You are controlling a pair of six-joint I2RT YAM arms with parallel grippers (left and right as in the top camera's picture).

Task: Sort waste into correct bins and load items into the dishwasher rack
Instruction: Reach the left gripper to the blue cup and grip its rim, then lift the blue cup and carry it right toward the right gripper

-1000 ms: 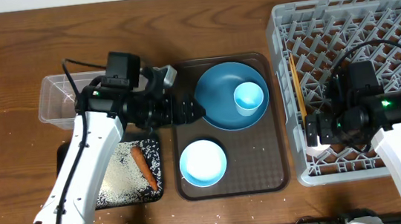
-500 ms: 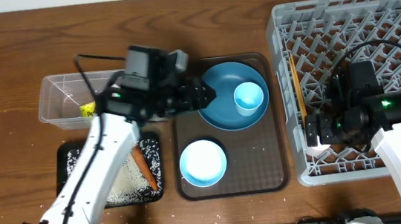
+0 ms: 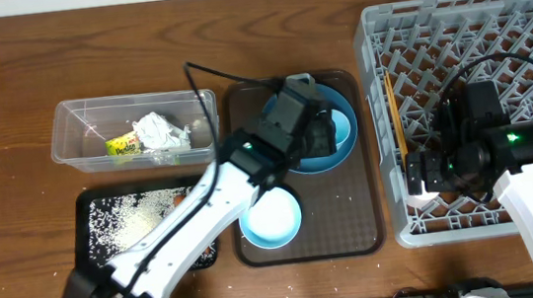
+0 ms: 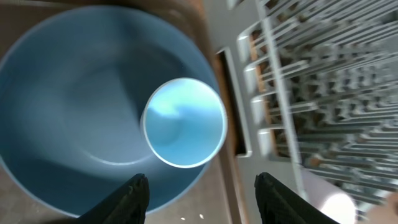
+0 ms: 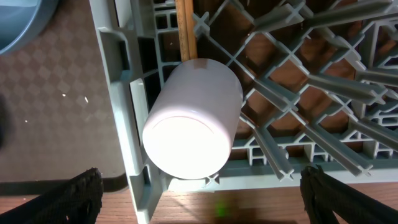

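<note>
My left gripper (image 3: 330, 134) hovers over the dark-blue plate (image 4: 68, 106) on the brown tray, right beside the small light-blue cup (image 4: 185, 121) that stands on the plate. It is open, and the cup sits ahead of the fingertips (image 4: 135, 198), not between them. A light-blue bowl (image 3: 270, 218) lies near the tray's front. The grey dishwasher rack (image 3: 493, 36) holds the wooden chopsticks (image 3: 394, 106) and a white-pink cup (image 5: 193, 121) lying on its side. My right gripper (image 5: 205, 196) hangs open over that cup at the rack's front left corner.
A clear tub (image 3: 82, 139) at the back left holds a crumpled tissue (image 3: 158, 133) and a yellow-green wrapper (image 3: 123, 146). A black tray (image 3: 125, 218) with rice grains lies in front of it, partly under my left arm. The brown tray (image 3: 353, 219) abuts the rack's left wall.
My left arm has swung right from the plate's left edge to the cup, and its jaws have narrowed. The right arm has not moved.
</note>
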